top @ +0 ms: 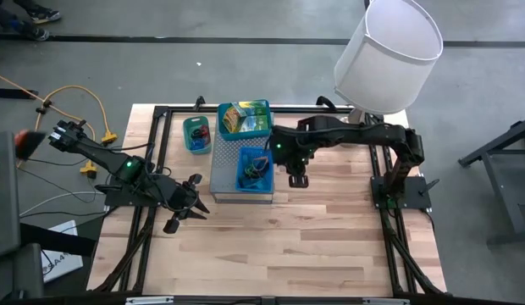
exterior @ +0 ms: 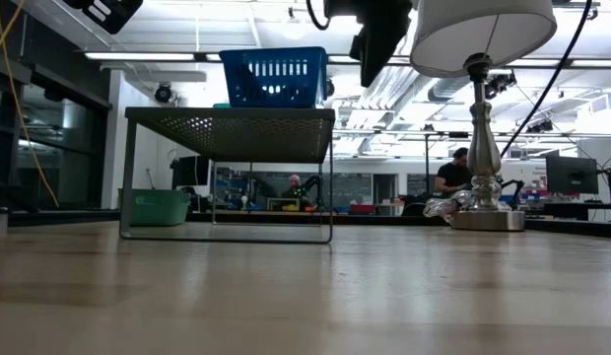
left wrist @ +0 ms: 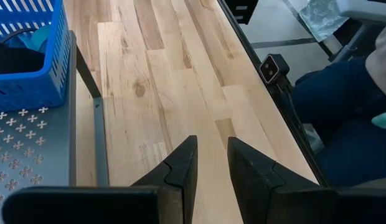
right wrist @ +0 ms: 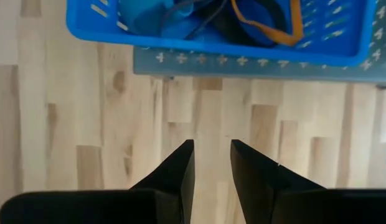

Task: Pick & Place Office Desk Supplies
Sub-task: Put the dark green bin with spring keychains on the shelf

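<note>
High view shows the left end effector high over the counter, just left of the grey perforated stand. Its fingers stand a little apart, and the left wrist view shows only bare wood between them. The right end effector hangs just right of the stand, also slightly apart and holding nothing, as its own wrist view shows.

The office supplies are already in containers: a blue basket on the stand holds tangled bands and loops in dark, blue and orange, a teal basket at the far end holds yellow-green printed packets, and a small green bin stands left of the stand with something blue inside. I see no loose item on the open wood, so I judge the placing is done or nearly done, and both arms are between steps.

A next move would call for lifting first, because the stand's edge is close beside both end effectors. Near the viewer the counter is wide and open. At the far right the lamp stands close to the right arm, so swinging there is risky.
</note>
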Robot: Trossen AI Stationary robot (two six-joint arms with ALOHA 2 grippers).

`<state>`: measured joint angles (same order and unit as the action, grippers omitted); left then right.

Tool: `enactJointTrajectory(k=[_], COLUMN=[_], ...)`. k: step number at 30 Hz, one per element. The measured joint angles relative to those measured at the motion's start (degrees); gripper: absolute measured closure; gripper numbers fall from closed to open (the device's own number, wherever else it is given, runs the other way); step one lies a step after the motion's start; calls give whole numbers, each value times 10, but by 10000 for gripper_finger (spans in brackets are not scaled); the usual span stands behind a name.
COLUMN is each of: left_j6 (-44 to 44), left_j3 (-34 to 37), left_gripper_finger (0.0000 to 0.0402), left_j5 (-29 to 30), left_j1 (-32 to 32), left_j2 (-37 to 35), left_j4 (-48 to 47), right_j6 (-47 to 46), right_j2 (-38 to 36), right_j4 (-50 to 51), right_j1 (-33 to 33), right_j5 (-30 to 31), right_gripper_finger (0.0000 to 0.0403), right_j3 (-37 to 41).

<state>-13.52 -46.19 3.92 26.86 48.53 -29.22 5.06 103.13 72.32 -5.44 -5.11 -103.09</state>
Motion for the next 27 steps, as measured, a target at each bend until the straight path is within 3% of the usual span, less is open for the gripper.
enactJointTrajectory(k=[15, 18, 22, 27], left_j6=[0, 0, 0, 0], left_j3=[0, 0, 0, 0], left_gripper_finger=[319, 319, 319, 319], left_j5=[0, 0, 0, 0], left_j1=[0, 0, 0, 0], left_j2=[0, 0, 0, 0], left_j4=[0, 0, 0, 1], right_j6=[-126, -150, -202, -245], right_j2=[0, -17, -82, -201], right_j4=[14, 9, -51, -201], right_j1=[25, 43, 69, 85], right_j5=[-8, 13, 73, 114], right_gripper_finger=[311, 311, 311, 311], right_j3=[0, 13, 97, 272])
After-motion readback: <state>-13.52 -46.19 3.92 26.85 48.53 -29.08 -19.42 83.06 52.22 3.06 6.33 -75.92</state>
